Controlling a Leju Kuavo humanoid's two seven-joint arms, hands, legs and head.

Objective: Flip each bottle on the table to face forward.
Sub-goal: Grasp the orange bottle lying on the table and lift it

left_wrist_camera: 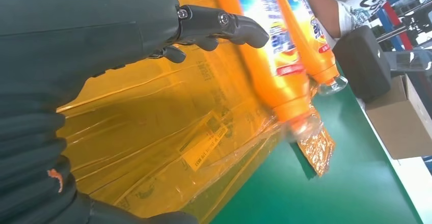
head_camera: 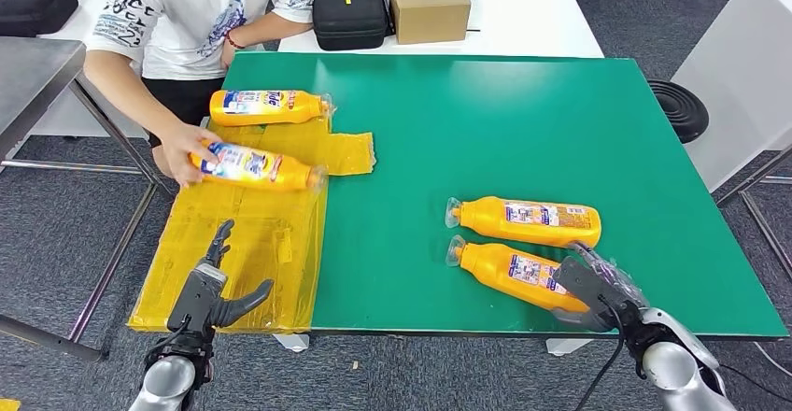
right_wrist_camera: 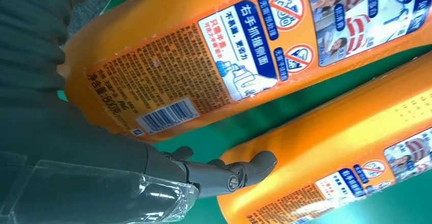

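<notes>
Under right robot hand [head_camera: 598, 290], fingers apart, touching nearer bottle [head_camera: 516, 271]; second bottle [head_camera: 525, 219] just beyond, both back-label up, unflipped. Ahead of left robot hand [head_camera: 213, 290], spread and empty: two bottles [head_camera: 269, 106] front-up, one under a person's hand [head_camera: 185, 152].

My left hand [head_camera: 213, 291] hovers empty, fingers spread. My right hand [head_camera: 598, 290] rests against the nearest bottle [head_camera: 518, 269], fingers curled.

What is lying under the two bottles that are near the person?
Under the two bottles near the person lies a yellow plastic sheet, spread over the green table's left edge. A person's hand holds the nearer bottle. What lies beneath the sheet shows faintly through it.
</notes>
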